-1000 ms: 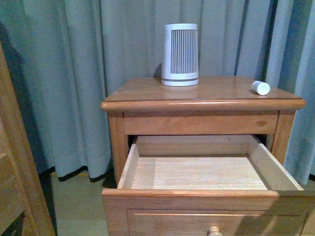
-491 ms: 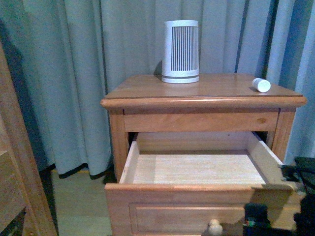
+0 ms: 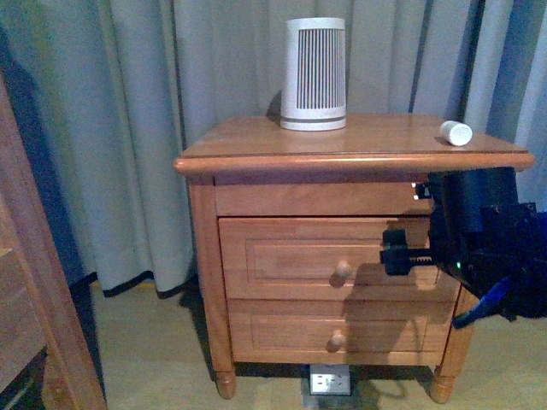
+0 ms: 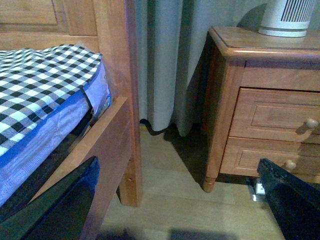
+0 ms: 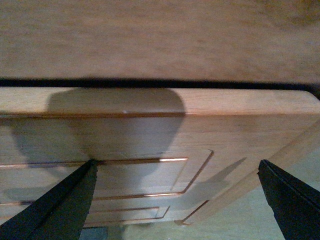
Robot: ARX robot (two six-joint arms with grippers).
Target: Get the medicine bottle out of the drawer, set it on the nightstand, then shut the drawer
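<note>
Since half a second ago the drawer (image 3: 329,259) has gone from pulled out with its pale interior showing to fully shut, its panelled front now flush with the nightstand (image 3: 256,137) and its round knob (image 3: 342,272) facing forward; the front view also takes in more of the cabinet, down to the lower drawer (image 3: 333,331) and the turned legs. The right arm (image 3: 479,239), a dark mass at the right edge a moment back, now sits higher, in front of the drawer's right end, with a black fitting reaching toward the panel just right of the knob. In the right wrist view the right gripper (image 5: 175,200) faces the drawer front close up, its jaws spread wide to either side of the recessed panel and holding nothing. The medicine bottle (image 3: 455,133) lies on its side at the right rear of the nightstand top, well apart from the striped white-and-grey device (image 3: 314,74) standing at the back near the curtain (image 3: 128,102). The left gripper (image 4: 175,210) hangs low beside the bed frame (image 4: 116,100) — jaws spread, empty — with the checked bedding (image 4: 40,80) to one side and the nightstand beyond.
</note>
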